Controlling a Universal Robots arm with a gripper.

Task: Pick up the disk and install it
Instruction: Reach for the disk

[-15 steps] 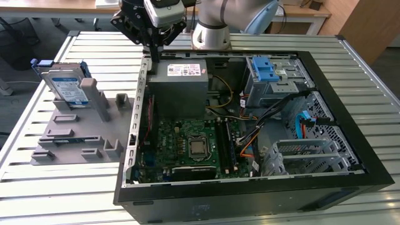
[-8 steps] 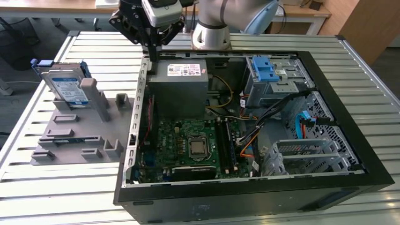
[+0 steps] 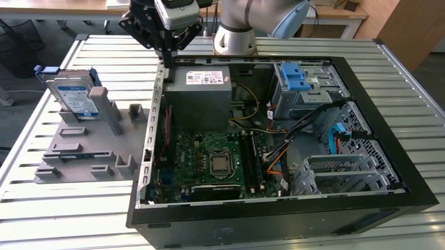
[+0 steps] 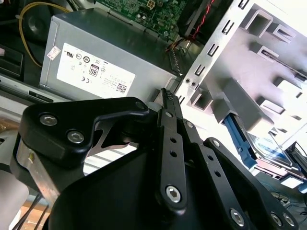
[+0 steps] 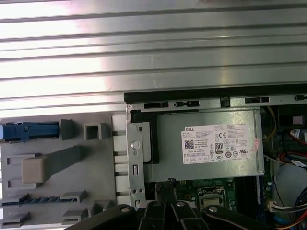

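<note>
Open case [image 3: 264,224] holding power supply [image 3: 201,101] and motherboard [image 3: 215,161]; disk [image 3: 75,99] upright in grey holder [image 3: 76,156] beside it; hand [image 3: 168,54] clenched, empty, above case wall.

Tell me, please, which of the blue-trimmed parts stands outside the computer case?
The disk, upright in the grey holder at the exterior view's left; the blue latch sits inside the case.

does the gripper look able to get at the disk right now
Probably yes: the disk stands upright on the grey stand, outside the computer case, with nothing over its top edge. The gripper hangs above the case wall nearby.
</note>
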